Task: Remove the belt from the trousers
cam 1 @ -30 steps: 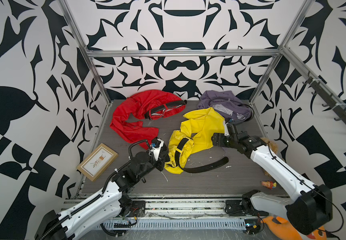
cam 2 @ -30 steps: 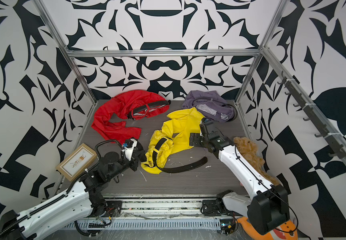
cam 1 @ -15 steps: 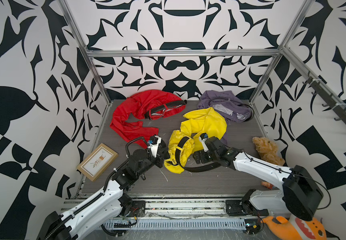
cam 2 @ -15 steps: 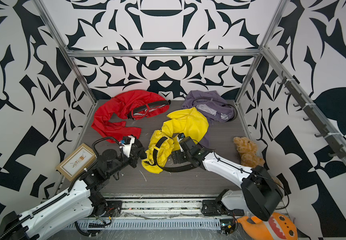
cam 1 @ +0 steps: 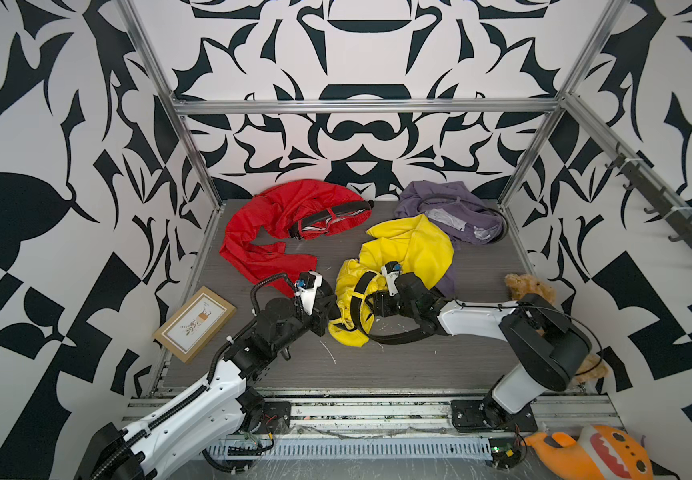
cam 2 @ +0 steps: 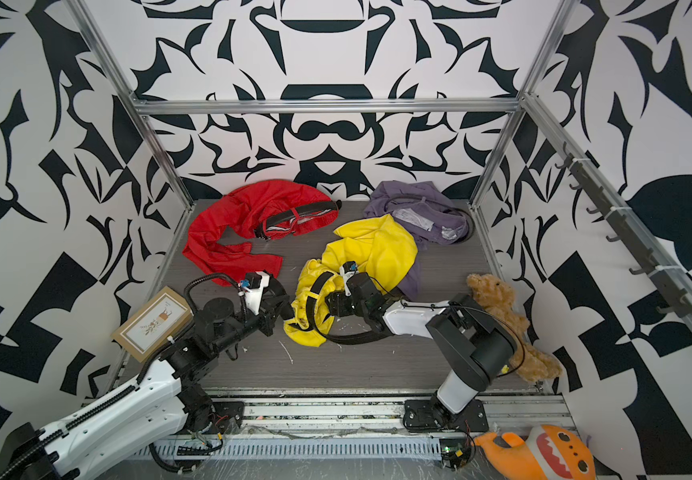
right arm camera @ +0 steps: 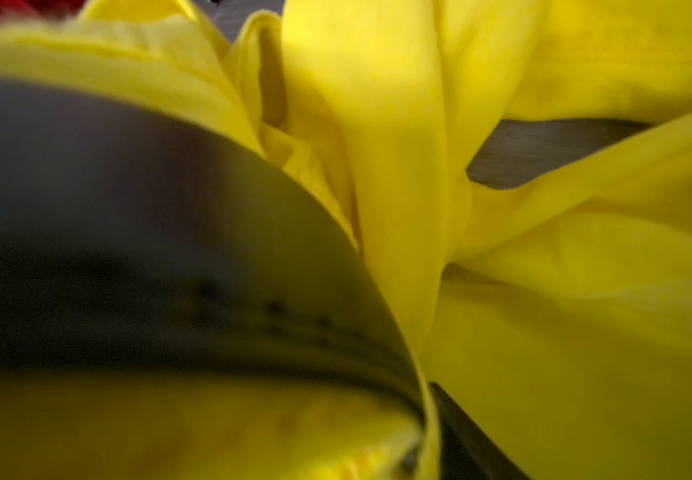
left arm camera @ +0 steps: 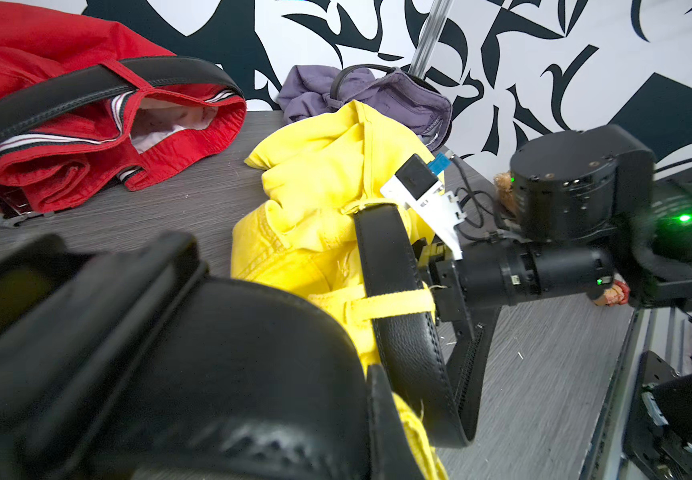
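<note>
Black belt (left arm camera: 381, 257), threaded through the loops of the yellow trousers (cam 1: 415, 245) at mid-table, runs far-to-near along the waistband, its free tail curving right beneath my right arm. My left gripper (cam 1: 327, 320) is closed, pinching the waistband's left edge; my right gripper (cam 1: 371, 307) meets the belt from the right, and I cannot tell whether it grips. Red trousers (cam 1: 269, 232) lie far left, purple trousers (cam 1: 448, 208) far right

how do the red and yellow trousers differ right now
Red trousers lie at the back left; yellow trousers lie in the middle, nearer the front. The red pair's belt runs snug along the waistband; the yellow pair's belt trails partly out onto the table. Both carry a black belt.
</note>
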